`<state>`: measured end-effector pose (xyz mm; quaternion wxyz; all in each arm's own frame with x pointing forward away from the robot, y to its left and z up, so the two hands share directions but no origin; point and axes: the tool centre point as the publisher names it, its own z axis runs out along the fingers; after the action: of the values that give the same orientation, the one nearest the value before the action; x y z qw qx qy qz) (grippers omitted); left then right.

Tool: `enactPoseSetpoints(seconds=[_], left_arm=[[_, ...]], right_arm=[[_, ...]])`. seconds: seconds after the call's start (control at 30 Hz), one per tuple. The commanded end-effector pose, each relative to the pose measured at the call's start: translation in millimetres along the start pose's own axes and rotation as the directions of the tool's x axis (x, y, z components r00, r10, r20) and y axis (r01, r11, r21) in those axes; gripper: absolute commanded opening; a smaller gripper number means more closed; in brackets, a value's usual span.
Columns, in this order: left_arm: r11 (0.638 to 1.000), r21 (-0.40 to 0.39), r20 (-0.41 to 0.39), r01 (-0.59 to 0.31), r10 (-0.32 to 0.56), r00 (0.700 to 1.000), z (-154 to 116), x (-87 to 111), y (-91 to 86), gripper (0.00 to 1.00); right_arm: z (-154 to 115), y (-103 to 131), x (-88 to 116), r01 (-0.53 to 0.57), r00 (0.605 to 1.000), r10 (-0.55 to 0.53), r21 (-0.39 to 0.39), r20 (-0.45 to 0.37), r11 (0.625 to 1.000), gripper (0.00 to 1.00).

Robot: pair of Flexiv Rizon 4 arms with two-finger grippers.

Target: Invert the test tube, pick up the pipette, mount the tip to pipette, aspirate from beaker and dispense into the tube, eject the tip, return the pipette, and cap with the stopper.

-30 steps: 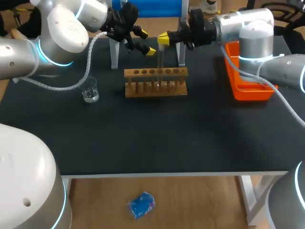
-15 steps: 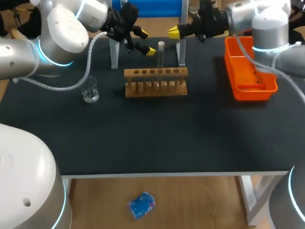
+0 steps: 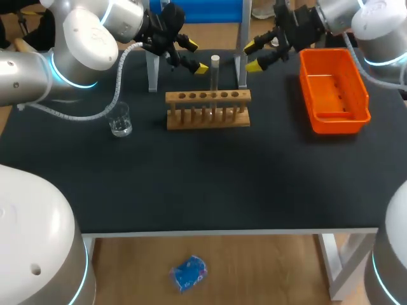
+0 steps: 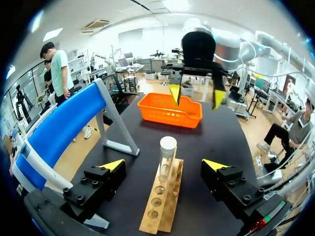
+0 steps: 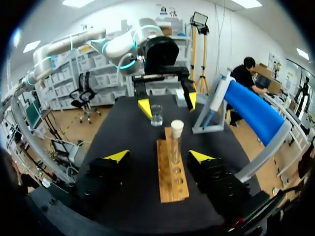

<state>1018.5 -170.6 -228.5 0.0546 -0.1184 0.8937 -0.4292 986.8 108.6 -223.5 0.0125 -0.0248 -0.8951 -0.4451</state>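
Observation:
A clear test tube (image 3: 215, 79) with a white stopper (image 3: 215, 59) on top stands upright in the wooden rack (image 3: 208, 109). My left gripper (image 3: 196, 56) hangs open just left of the tube, not touching it. In the left wrist view the tube (image 4: 166, 160) rises ahead of my left gripper (image 4: 164, 165), between its spread tips. My right gripper (image 3: 257, 54) is open to the right of the tube, with nothing in it. From the right wrist the tube (image 5: 175, 145) stands ahead of my right gripper (image 5: 159, 156). A small glass beaker (image 3: 120, 120) sits left of the rack.
An orange tray (image 3: 334, 114) lies at the right of the table. A blue stand on grey legs (image 3: 152, 73) runs along the back edge behind the rack. The black tabletop (image 3: 203, 184) in front of the rack is bare.
My right gripper, shut at the tube's top a few moments ago, has drawn back to the right and opened. The stoppered tube stays in the rack. The left arm has not moved.

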Motion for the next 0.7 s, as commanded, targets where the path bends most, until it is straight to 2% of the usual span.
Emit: enactPoseSetpoints(seconds=[0.03, 0.1, 0.17, 0.7], left_arm=[[1.000, -0.005, -0.002, 0.002, -0.002, 1.000, -0.7, -0.1, -1.0, 1.00], [1.000, -0.005, -0.002, 0.002, -0.002, 1.000, -0.7, -0.1, -1.0, 1.00], [1.000, -0.005, -0.002, 0.002, -0.002, 1.000, -0.7, -0.1, -1.0, 1.00], [1.000, -0.005, -0.002, 0.002, -0.002, 1.000, -0.7, -0.1, -1.0, 1.00]], right_arm=[[-5.6, -10.5, 17.8, -0.019, 0.992, 0.009, 0.078, 0.129, 0.997, 1.00], [-5.8, -15.4, 19.0, -0.025, 0.991, 0.014, 0.077, 0.132, 0.997, 1.00], [-7.0, -20.2, 19.9, -0.022, 0.989, 0.019, 0.024, 0.145, 0.999, 1.00], [-7.0, -20.2, 19.9, -0.022, 0.989, 0.019, 0.024, 0.145, 0.999, 1.00]])
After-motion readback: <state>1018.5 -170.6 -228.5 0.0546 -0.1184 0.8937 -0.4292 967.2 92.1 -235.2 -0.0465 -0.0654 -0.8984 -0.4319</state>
